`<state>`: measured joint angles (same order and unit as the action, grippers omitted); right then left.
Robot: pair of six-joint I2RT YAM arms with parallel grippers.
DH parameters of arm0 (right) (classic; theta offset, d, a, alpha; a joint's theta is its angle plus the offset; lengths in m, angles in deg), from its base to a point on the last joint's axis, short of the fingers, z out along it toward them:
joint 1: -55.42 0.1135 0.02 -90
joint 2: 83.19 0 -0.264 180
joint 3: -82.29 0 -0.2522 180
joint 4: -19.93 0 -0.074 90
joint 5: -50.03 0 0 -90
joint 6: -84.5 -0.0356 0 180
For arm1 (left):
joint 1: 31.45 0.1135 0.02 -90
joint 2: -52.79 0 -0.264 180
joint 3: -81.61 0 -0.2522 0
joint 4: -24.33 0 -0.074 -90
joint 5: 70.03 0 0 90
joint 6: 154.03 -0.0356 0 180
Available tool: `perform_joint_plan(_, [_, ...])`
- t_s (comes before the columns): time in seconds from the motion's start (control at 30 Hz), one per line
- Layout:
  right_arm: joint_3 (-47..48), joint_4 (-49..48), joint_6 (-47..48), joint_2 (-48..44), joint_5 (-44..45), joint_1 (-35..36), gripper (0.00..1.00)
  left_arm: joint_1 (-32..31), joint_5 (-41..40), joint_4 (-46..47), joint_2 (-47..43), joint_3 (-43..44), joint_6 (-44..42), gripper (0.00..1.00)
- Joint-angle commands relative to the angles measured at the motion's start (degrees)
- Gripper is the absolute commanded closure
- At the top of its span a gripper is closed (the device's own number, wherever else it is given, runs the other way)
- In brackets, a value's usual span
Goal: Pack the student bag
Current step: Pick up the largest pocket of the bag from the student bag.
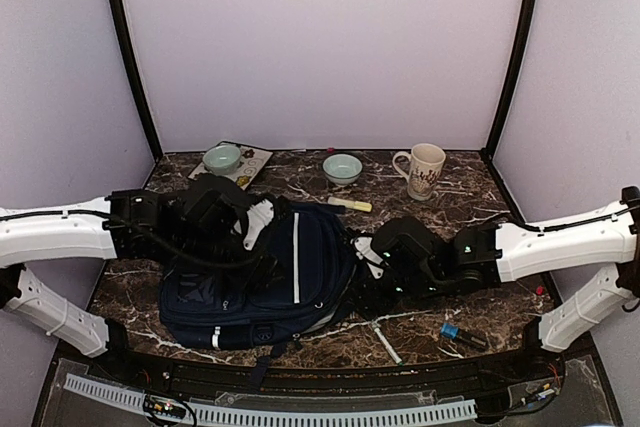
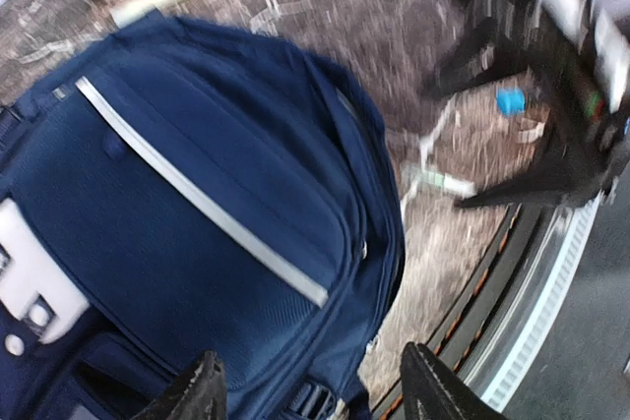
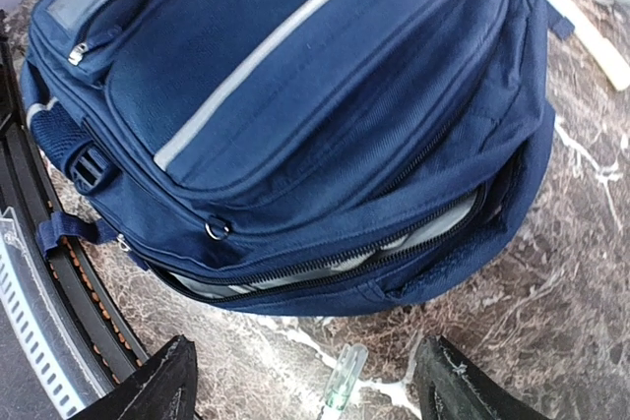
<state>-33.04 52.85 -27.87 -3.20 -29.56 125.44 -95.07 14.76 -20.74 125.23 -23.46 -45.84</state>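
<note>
On the tabletop (image 1: 480,207) between both arms lies the student bag (image 1: 290,267); I judge it soft, floppy. Left pincer (image 2: 310,390) and right pincer (image 3: 305,381) are spread, empty. Grip the zip-opening rim.

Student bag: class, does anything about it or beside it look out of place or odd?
The student bag lies flat with its main zip partly open, grey lining showing in the gap. A pen lies loose on the table just outside that opening, not packed. Nothing looks spilled or damaged.
</note>
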Motion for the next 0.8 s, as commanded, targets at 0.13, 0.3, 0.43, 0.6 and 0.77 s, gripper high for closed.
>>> perform_joint_plan(0.13, [0.4, -1.52, 1.85, -0.92, 1.68, 0.57, 0.22, -4.38, -0.94, 14.49, -3.88, -14.18, -1.68, 0.4])
perform_joint_plan(0.3, [0.73, -0.44, 0.18, -0.28, 3.32, 0.72, 0.23, -5.35, -1.0, 19.08, -3.01, -20.46, -4.38, 0.45])
perform_joint_plan(0.43, [0.94, 0.2, -0.4, -0.03, 3.98, 0.79, 0.23, -5.47, -1.63, 21.8, -1.86, -23.21, -5.71, 0.47])
perform_joint_plan(0.6, [0.85, 1.31, -1.4, -0.48, 5.21, 0.75, 0.22, -6.06, 3.21, 22.26, -0.9, -23.79, -7.55, 0.49])
perform_joint_plan(0.77, [0.13, 1.7, -2.3, -0.64, 6.08, 0.82, 0.23, -8.78, 3.52, 19.72, 2.57, -22.94, -7.62, 0.46])
